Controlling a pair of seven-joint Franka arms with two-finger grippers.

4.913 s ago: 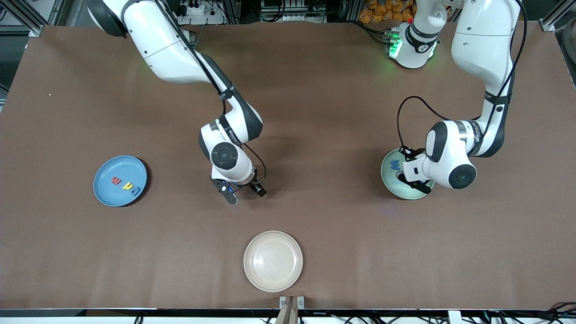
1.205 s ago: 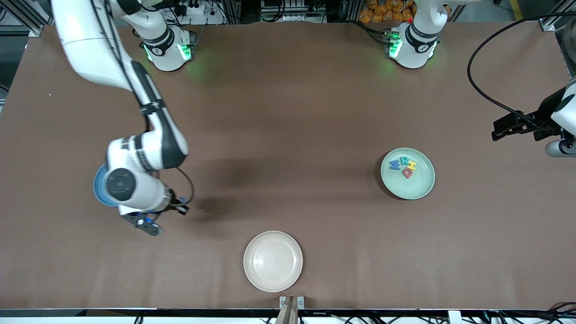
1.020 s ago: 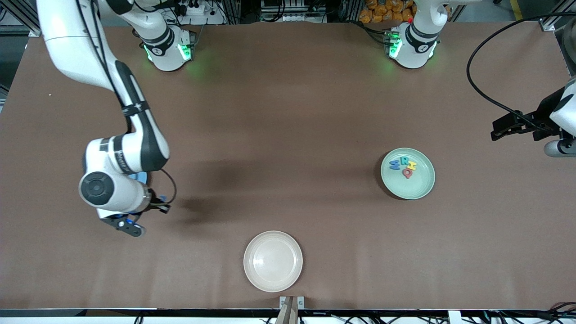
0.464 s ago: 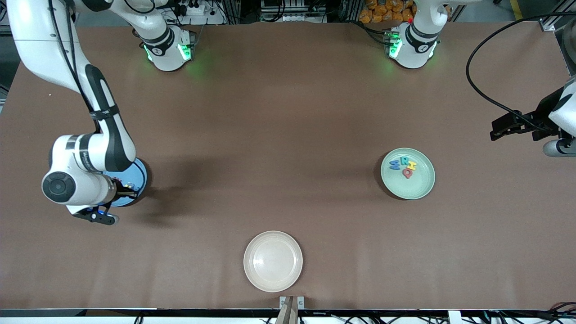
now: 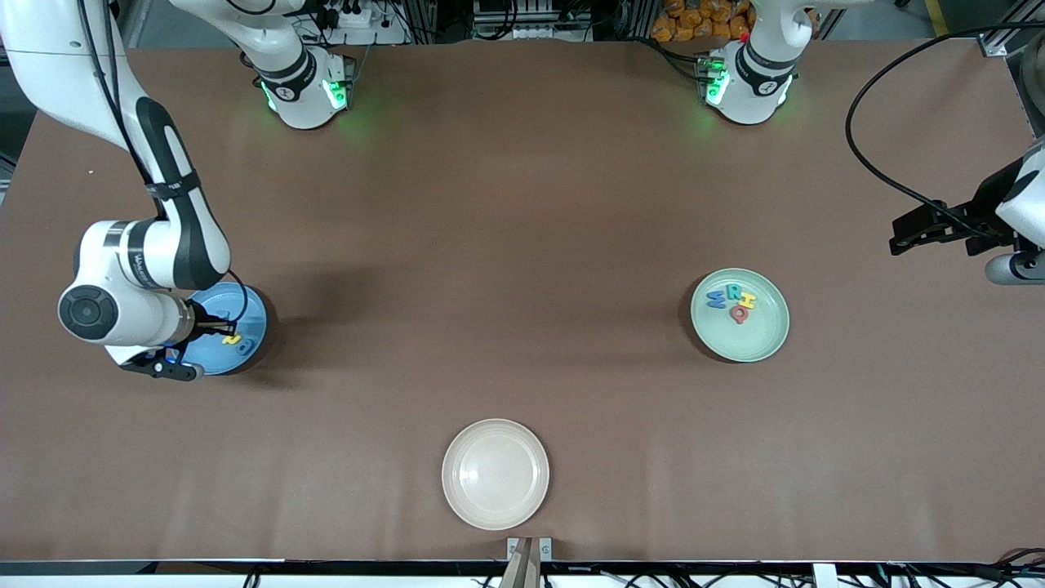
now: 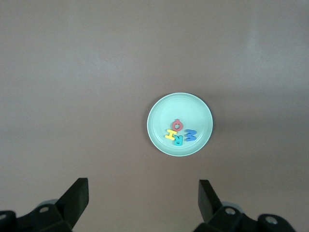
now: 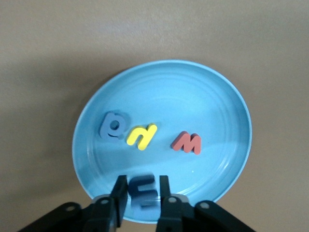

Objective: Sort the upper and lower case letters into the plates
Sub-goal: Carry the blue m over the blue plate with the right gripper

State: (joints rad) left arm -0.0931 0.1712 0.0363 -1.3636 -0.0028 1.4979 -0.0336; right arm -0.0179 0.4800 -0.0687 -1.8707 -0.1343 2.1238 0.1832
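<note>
The light blue plate [image 7: 207,106] holds a slate-blue letter [image 7: 112,125], a yellow letter [image 7: 142,137] and a red letter [image 7: 187,142]. My right gripper [image 7: 143,186] hangs low over that plate [image 5: 247,313], open by a small gap. A dark blue letter [image 7: 143,191] shows blurred between the fingers, loose from at least one pad. The mint green plate [image 5: 755,343] carries several coloured letters [image 5: 732,304]. My left gripper [image 6: 143,200] waits open and empty, high over the table edge at the left arm's end [image 5: 902,233], with the mint plate [image 6: 159,121] in its view.
A cream-beige round plate [image 5: 495,474] lies empty near the table's front edge, midway between the two arms. Bare brown table stretches between the three plates.
My right arm has swung toward its own end of the table and come over the blue plate. Its jaws have parted around the dark blue letter. The left arm has risen well above the table.
</note>
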